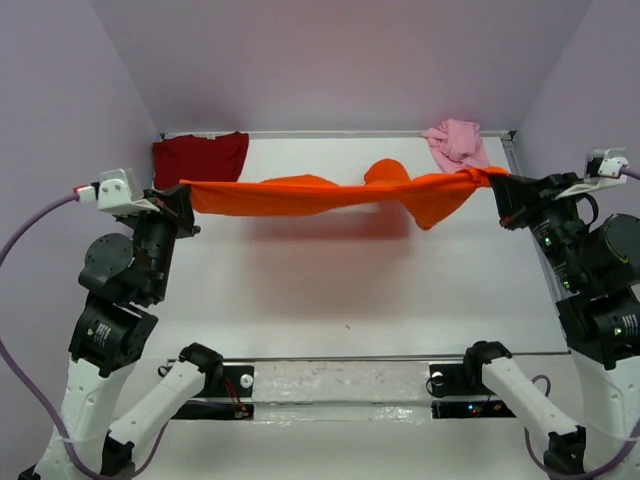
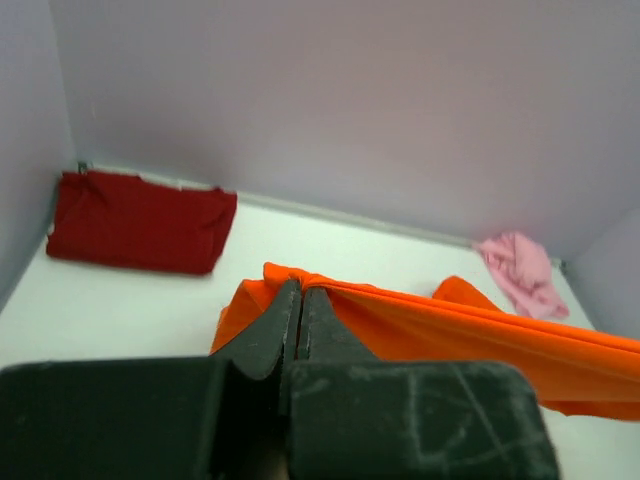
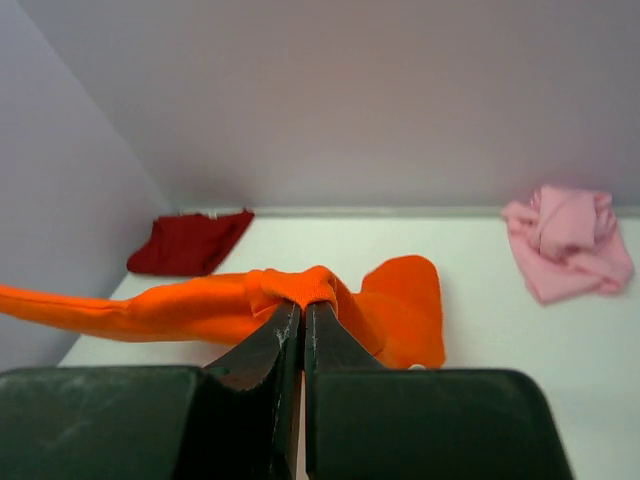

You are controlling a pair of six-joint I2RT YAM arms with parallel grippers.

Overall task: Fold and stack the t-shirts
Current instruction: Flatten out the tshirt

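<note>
Orange t-shirt (image 1: 320,195) hangs stretched above the worktop (image 1: 350,300), one end in each arm. I see the left fingers (image 2: 268,338) pinched closed on its left edge and the right fingers (image 3: 262,348) closed on its right. Dark red t-shirt (image 1: 200,158) lies flat in the far-left corner, pink t-shirt (image 1: 457,143) crumpled far right.

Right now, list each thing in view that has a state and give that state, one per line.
orange t-shirt: unfolded, held up and stretched between both grippers, with a loose fold hanging near its right end
dark red t-shirt: folded, lying flat in the far left corner
pink t-shirt: crumpled, unfolded, in the far right corner
left gripper: shut on the orange t-shirt
right gripper: shut on the orange t-shirt
</note>
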